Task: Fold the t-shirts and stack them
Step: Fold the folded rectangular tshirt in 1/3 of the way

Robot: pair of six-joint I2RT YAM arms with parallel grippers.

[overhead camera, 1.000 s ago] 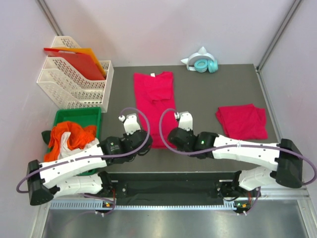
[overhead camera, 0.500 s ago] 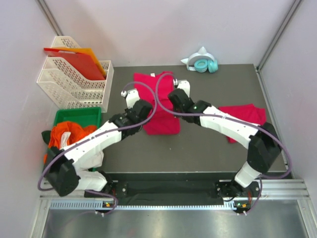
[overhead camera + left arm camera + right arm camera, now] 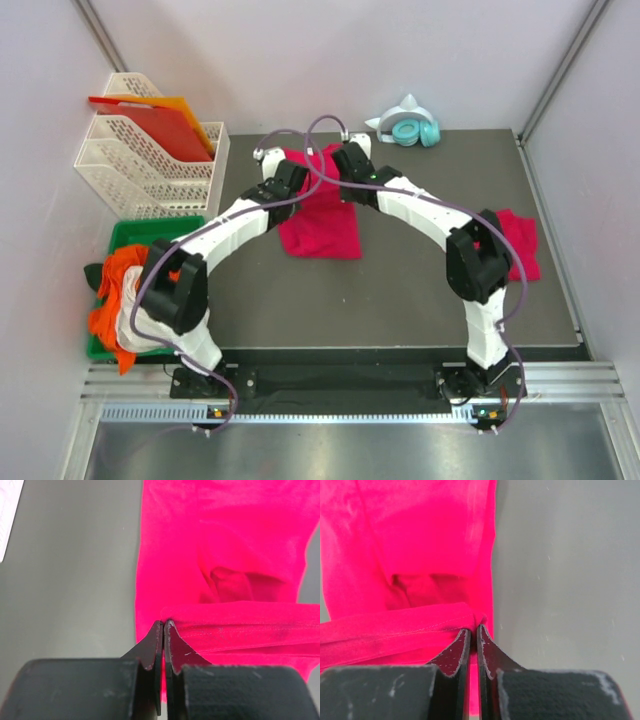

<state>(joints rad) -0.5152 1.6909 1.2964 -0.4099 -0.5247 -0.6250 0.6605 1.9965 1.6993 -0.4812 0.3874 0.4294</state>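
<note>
Matte grey table; soft crimson t-shirt (stitched hem) doubled over, roughly rectangular.

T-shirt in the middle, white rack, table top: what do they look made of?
T-shirt: soft matte knit, likely cotton; it creases and shows a stitched hem. White rack: probably rigid plastic, slightly glossy, with a moulded lattice of holes. Table top: dark grey matte sheet, material unclear; no glare, faint specks.
</note>
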